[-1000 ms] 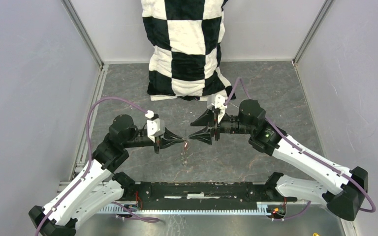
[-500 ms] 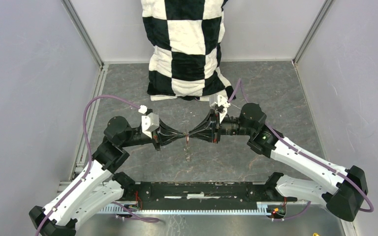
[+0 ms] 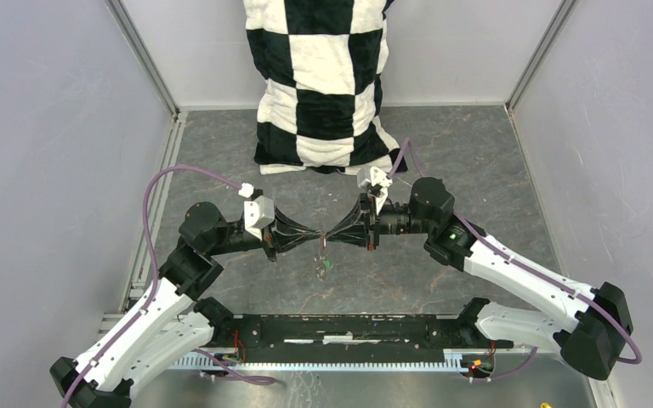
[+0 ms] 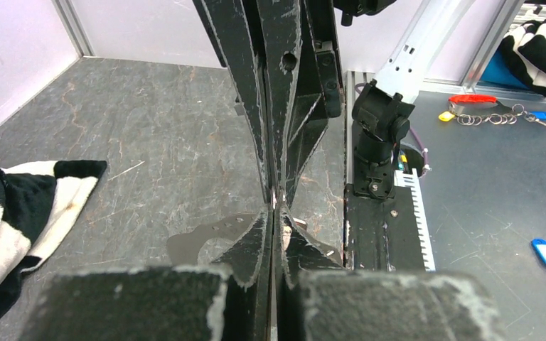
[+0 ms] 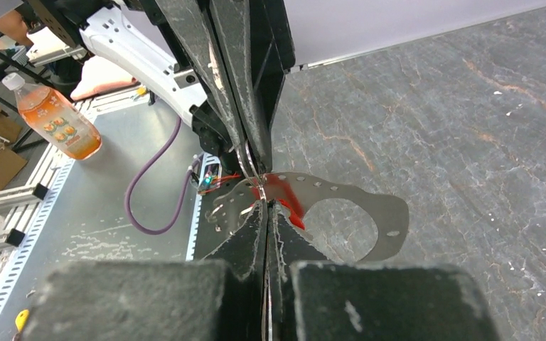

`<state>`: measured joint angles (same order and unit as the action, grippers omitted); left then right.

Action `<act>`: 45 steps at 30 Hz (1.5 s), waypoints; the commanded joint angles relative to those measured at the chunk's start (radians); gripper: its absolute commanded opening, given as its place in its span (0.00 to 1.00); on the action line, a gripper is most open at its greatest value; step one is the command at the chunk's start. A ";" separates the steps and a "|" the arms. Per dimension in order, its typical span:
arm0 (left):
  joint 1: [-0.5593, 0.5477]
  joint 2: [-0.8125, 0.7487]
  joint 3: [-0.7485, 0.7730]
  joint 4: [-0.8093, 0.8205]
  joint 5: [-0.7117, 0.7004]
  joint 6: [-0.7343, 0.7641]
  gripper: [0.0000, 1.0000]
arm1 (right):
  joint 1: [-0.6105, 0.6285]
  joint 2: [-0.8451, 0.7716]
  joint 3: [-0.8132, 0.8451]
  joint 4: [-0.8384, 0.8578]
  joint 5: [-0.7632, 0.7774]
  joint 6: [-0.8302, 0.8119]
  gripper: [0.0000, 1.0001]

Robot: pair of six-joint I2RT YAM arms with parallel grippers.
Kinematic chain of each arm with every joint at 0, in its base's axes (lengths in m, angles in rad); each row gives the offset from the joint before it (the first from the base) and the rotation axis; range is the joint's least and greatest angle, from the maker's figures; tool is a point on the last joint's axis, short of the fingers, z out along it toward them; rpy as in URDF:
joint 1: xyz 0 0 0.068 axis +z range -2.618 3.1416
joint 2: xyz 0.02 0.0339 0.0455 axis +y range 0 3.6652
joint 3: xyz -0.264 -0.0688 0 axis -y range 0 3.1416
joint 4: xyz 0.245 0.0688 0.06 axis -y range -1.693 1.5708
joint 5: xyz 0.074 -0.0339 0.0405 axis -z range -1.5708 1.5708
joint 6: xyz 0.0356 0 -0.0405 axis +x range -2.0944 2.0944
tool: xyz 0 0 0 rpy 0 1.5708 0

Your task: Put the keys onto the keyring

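On the left, the left arm (image 3: pixel 149 310) reaches in from its base with a purple cable (image 3: pixel 183 172) looping over it. Its wrist is turned toward the middle of the grey table (image 3: pixel 442 153). The left gripper (image 3: pixel 313 239) has its fingers pressed flat together, no gap showing from its own wrist camera. What thin thing sits between them, I cannot tell. Now to the centre, and it's tip to tip out there: both grippers meet nose to nose above the table. Just under that meeting point sits the red key (image 5: pixel 282 195), right against the tips. A little lower and nearer the bases hangs the green key (image 3: pixel 326 264). The keyring (image 5: pixel 391 217) spreads out beneath the tips as a silvery oval band dotted with small holes, and the red key lies at its edge. Whether the ring rests on the table or hangs free, I cannot tell. On to the right gripper (image 3: pixel 330 238): jaws squeezed tight together, touching the left one's tips. Again the pinched thing is too thin to make out. The right arm (image 3: pixel 519 272) stretches back to its base at the lower right. Behind it all, a black-and-white checkered cloth (image 3: pixel 323 85) slumps against the back wall, well apart from the action.
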<state>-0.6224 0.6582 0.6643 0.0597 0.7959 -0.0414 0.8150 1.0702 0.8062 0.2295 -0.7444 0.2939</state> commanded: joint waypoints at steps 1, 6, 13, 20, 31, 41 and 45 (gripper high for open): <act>-0.002 -0.017 0.013 0.091 0.027 -0.035 0.02 | -0.004 0.029 0.027 -0.065 -0.022 -0.049 0.00; -0.002 -0.019 0.001 0.088 0.050 -0.026 0.02 | -0.004 0.045 0.072 -0.159 -0.032 -0.108 0.26; -0.002 -0.028 -0.034 0.032 0.093 0.032 0.02 | -0.005 -0.013 0.132 -0.227 0.023 -0.213 0.58; -0.002 -0.025 -0.031 0.005 0.121 0.035 0.02 | -0.005 -0.038 0.132 -0.151 -0.012 -0.239 0.62; -0.002 -0.025 -0.031 0.054 0.096 -0.021 0.02 | -0.002 0.000 0.073 0.011 -0.130 -0.145 0.52; -0.002 -0.019 -0.014 0.089 0.075 -0.064 0.02 | 0.025 0.011 0.056 -0.011 -0.122 -0.171 0.50; -0.002 -0.019 -0.012 0.092 0.066 -0.065 0.02 | 0.033 0.017 0.061 -0.006 -0.122 -0.171 0.47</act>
<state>-0.6235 0.6430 0.6212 0.0811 0.8810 -0.0624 0.8383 1.0824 0.8642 0.1936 -0.8604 0.1322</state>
